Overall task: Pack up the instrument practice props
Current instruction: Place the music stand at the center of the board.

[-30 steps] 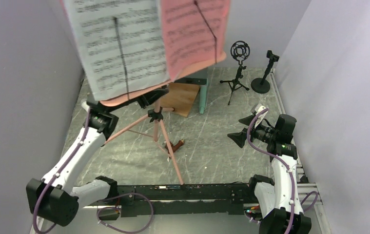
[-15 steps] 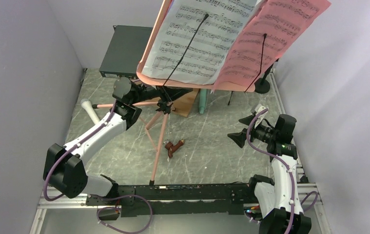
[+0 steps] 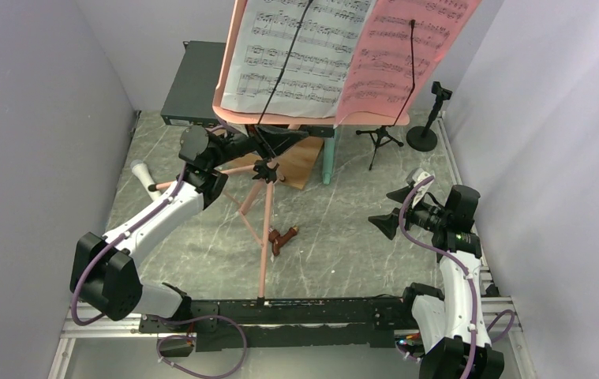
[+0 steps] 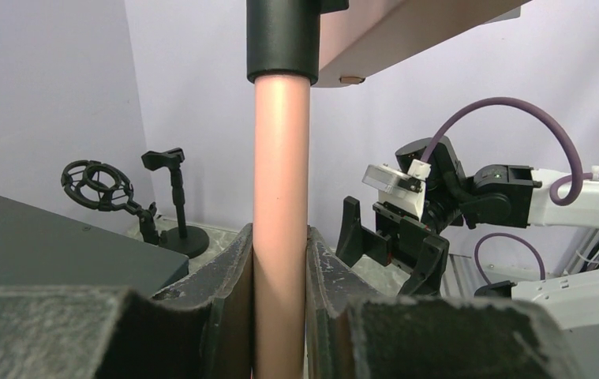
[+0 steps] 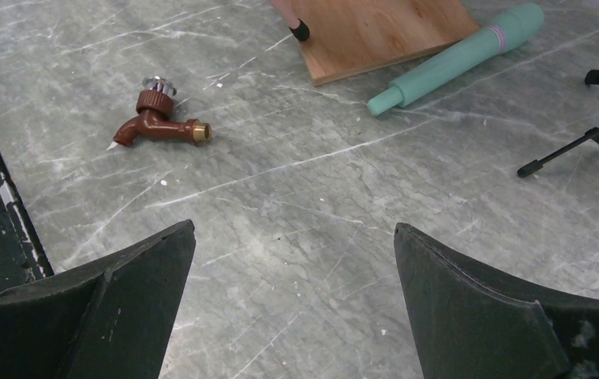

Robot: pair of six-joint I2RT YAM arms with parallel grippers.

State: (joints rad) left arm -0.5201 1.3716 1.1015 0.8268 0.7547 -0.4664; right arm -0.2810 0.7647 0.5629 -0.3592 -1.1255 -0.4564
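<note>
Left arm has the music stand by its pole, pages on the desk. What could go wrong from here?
1. The left gripper clamps only the pink pole under a wide desk; top-heavy, it may twist in the jaws.
2. The white page and red page sit under thin wire arms; more tilt could shed them.
3. One tripod leg reaches low beside the small brown piece; a swing could sweep it.

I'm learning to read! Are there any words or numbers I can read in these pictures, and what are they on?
On the white sheet-music page: printed music notes only; any words are too small to read.
On the red sheet-music page: the same.
No other writing shows anywhere.
</note>
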